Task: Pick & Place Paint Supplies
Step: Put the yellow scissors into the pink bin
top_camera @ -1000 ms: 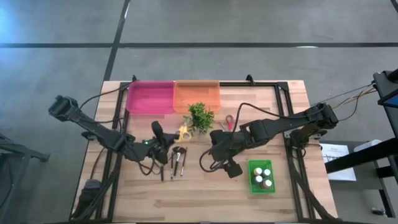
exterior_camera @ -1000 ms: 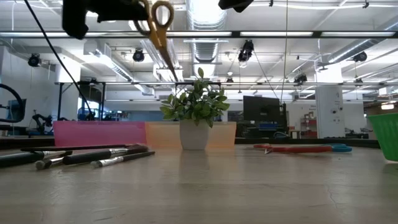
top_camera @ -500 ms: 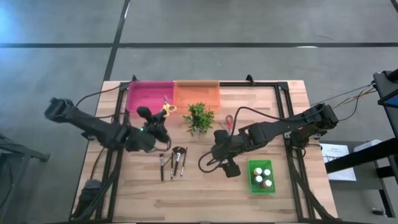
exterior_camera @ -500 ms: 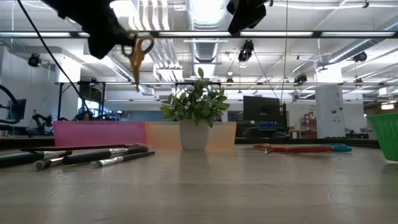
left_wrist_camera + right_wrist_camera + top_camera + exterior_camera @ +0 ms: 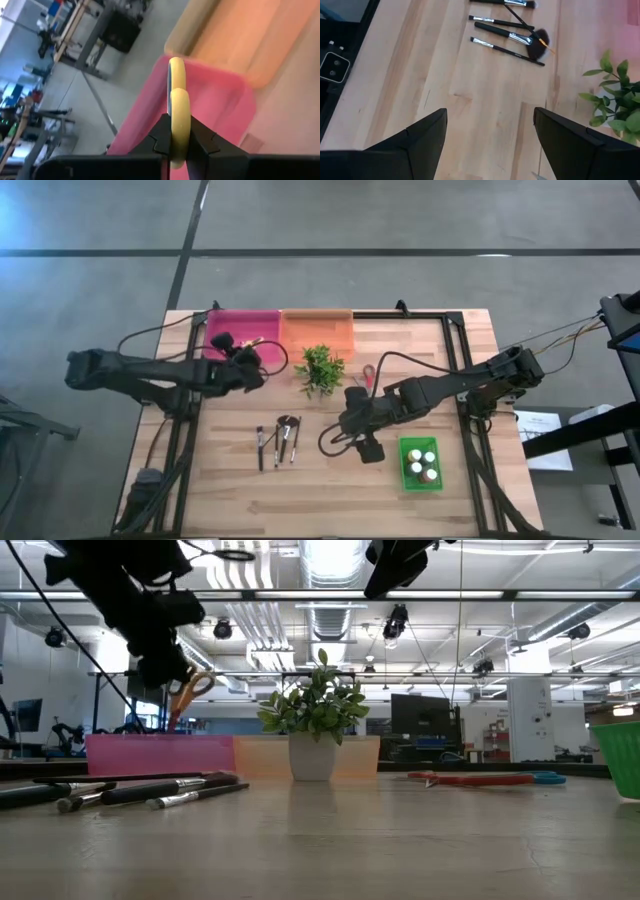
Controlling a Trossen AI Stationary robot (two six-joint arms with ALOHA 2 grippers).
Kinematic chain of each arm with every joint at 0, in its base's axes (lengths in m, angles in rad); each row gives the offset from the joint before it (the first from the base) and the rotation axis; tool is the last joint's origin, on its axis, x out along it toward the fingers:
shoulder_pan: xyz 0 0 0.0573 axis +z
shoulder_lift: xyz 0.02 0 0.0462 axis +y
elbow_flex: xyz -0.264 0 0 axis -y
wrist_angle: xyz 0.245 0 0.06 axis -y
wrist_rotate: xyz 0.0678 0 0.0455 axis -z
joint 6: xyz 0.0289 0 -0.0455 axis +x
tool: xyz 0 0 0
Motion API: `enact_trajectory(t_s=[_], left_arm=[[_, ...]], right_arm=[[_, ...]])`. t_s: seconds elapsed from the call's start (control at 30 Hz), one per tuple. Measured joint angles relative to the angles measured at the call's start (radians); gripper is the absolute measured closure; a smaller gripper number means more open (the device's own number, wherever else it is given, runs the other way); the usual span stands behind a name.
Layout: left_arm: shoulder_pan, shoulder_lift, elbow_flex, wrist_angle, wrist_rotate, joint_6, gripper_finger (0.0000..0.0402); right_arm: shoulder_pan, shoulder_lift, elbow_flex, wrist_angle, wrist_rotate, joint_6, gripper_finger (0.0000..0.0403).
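My left gripper (image 5: 250, 360) is shut on yellow-handled scissors (image 5: 259, 343) and holds them in the air over the pink bin (image 5: 228, 340). Several dark-handled brushes (image 5: 278, 438), one with a fluffy brown head, lie flat on the wooden table, near the front. Small paint bottles (image 5: 421, 463) stand in a green basket (image 5: 404, 474) at the right. My right gripper (image 5: 347, 420) hangs open above the table between the brushes and the basket. It has nothing between its fingers (image 5: 427, 132). My left gripper pinches the scissors between its two fingers at the yellow handle (image 5: 176, 131), whose loops (image 5: 177, 90) stand edge-on and reach out past the fingertips. The scissors are lifted clear. In the low view they hang below the gripper, above the pink bin's wall (image 5: 160, 752).
An orange bin (image 5: 317, 330) adjoins the pink one at the far edge. A small potted plant (image 5: 322, 367) stands mid-table, with red scissors (image 5: 368, 375) lying to its right. Bare wood spreads in front of the brushes.
My left gripper has swung from beside the plant toward the table's far left and now hangs over the pink bin. It has sunk and rolled on the way, carrying the scissors, which stay clear of the table.
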Motion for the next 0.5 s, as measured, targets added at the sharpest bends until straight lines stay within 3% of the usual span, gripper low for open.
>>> enact_trajectory(t_s=[0.4, 0.5], left_arm=[[0.127, 0.000, -0.078, 0.095, 0.003, 0.033, 0.0373], [0.129, 0.000, -0.079, 0.116, 0.006, 0.032, 0.0340]], right_arm=[[0.000, 0.000, 0.000, 0.005, 0.000, -0.007, 0.0108], [0.000, 0.000, 0.000, 0.004, 0.000, -0.006, 0.0108]])
